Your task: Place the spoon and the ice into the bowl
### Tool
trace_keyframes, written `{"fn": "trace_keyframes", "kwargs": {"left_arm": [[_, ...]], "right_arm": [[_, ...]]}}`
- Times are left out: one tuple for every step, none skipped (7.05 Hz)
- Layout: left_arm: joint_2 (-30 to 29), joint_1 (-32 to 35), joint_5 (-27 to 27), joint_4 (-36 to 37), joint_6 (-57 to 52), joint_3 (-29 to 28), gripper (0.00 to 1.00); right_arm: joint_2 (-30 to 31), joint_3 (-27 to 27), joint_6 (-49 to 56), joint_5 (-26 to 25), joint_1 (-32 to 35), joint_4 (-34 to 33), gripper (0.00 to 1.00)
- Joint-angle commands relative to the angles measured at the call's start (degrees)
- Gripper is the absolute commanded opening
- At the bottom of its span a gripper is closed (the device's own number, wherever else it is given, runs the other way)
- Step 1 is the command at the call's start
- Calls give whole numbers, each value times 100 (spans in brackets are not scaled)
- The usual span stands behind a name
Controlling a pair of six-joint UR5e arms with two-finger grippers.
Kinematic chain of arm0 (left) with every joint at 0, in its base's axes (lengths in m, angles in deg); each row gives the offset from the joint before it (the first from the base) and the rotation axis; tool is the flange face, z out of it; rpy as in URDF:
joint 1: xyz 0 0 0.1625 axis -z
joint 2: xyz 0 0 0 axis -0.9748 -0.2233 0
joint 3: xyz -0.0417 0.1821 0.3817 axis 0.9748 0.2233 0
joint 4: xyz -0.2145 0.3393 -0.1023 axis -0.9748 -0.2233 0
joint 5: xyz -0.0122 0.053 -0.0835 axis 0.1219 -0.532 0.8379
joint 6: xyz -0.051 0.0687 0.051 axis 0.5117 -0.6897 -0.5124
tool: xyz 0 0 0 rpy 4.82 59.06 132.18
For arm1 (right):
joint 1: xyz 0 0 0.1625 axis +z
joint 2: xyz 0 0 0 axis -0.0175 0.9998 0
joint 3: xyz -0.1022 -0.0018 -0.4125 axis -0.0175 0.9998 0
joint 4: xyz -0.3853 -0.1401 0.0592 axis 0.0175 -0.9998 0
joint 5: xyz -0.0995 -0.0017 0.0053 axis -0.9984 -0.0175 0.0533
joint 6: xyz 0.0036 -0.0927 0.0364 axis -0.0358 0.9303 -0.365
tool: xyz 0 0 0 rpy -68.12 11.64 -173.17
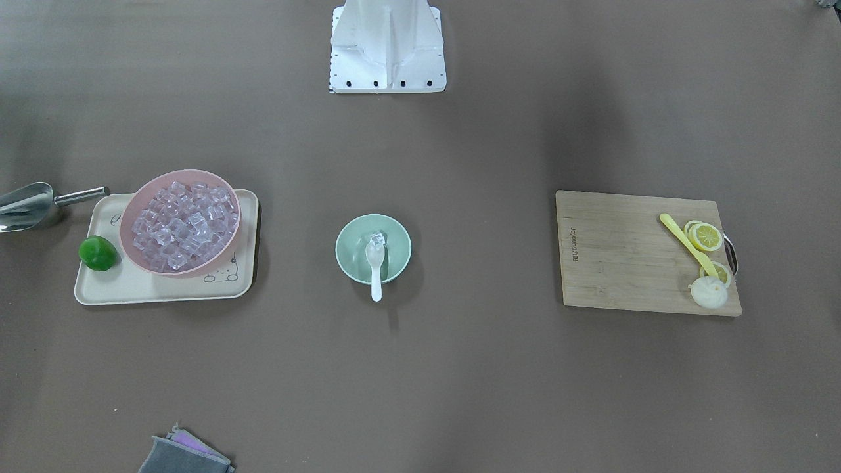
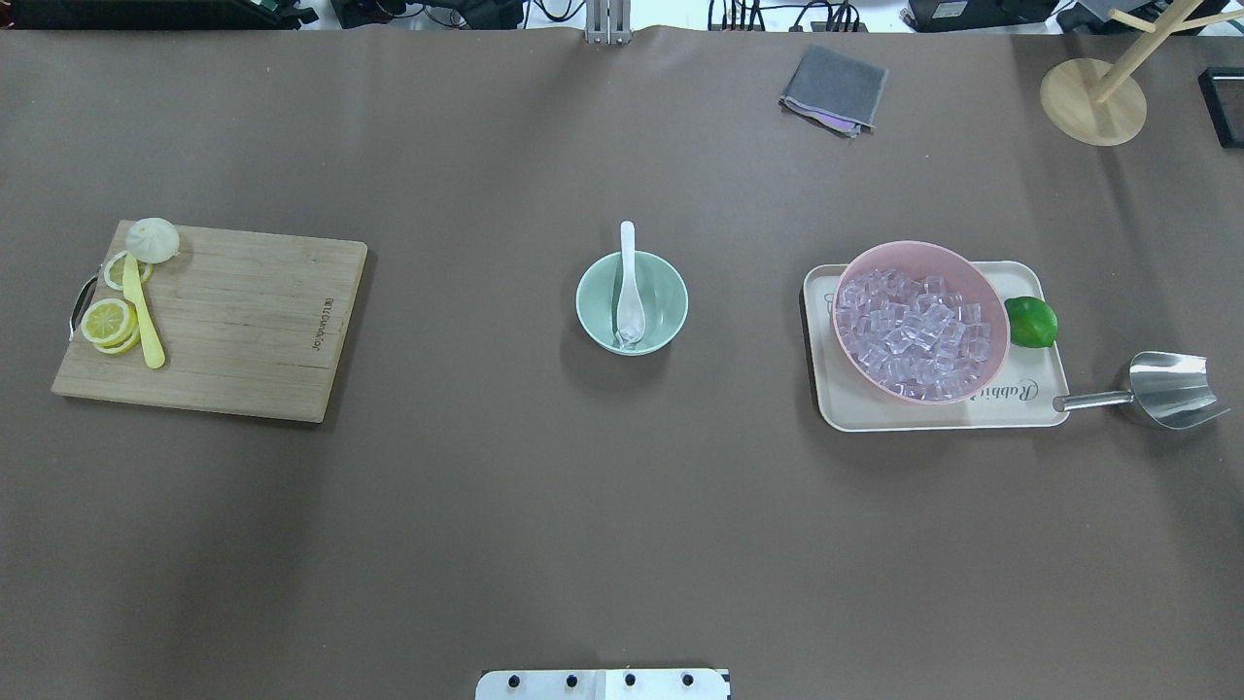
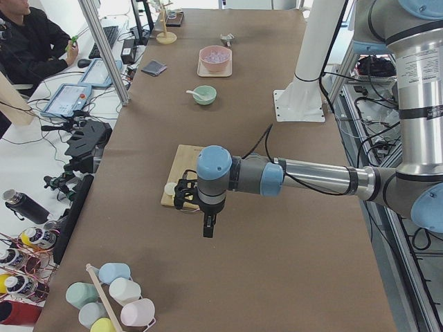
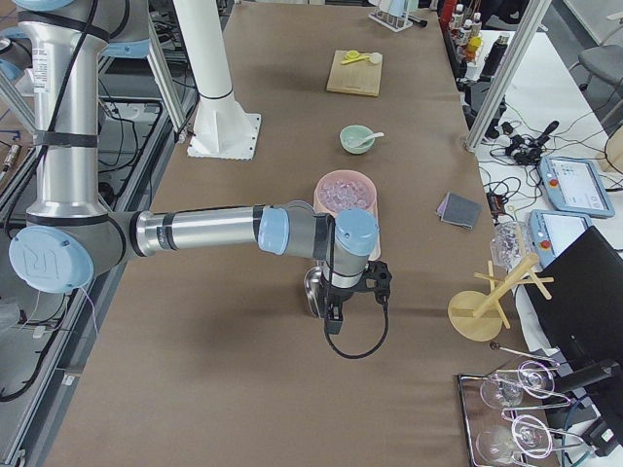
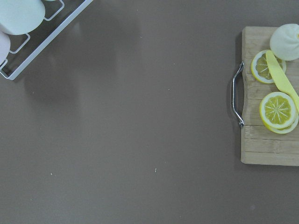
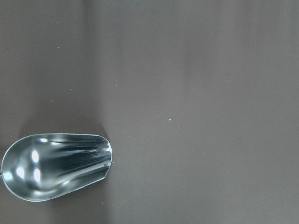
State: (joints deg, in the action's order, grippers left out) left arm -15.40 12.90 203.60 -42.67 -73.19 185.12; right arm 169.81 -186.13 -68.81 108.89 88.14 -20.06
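Note:
The mint-green bowl (image 1: 351,253) stands at the table's middle, also in the overhead view (image 2: 663,297). The white spoon (image 1: 375,270) lies in it, scoop inside and handle over the rim toward the operators' side (image 2: 628,272). A clear ice cube (image 1: 376,238) rests in the bowl at the spoon's scoop. My left gripper (image 3: 207,227) shows only in the exterior left view, hanging beyond the cutting board's end. My right gripper (image 4: 335,313) shows only in the exterior right view, above the metal scoop. I cannot tell whether either is open or shut.
A pink bowl (image 1: 126,220) full of ice cubes and a lime (image 1: 98,253) sit on a beige tray (image 1: 131,288). A metal scoop (image 1: 26,205) lies beside it. A cutting board (image 1: 624,256) holds lemon slices and a yellow utensil (image 1: 683,240). A grey cloth (image 2: 834,87) lies far off.

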Motion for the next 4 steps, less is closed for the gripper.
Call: {"fn": "trace_keyframes", "kwargs": {"left_arm": [[-13, 0, 1, -28, -12, -45, 98], [-13, 0, -17, -28, -12, -53, 98], [-13, 0, -17, -28, -30, -53, 98], [-13, 0, -34, -28, -39, -62, 98]], "right_arm": [[6, -7, -3, 1, -2, -24, 100], [-3, -15, -3, 1, -11, -24, 100], [6, -7, -3, 1, -11, -24, 100], [-3, -15, -3, 1, -11, -24, 100]]}}
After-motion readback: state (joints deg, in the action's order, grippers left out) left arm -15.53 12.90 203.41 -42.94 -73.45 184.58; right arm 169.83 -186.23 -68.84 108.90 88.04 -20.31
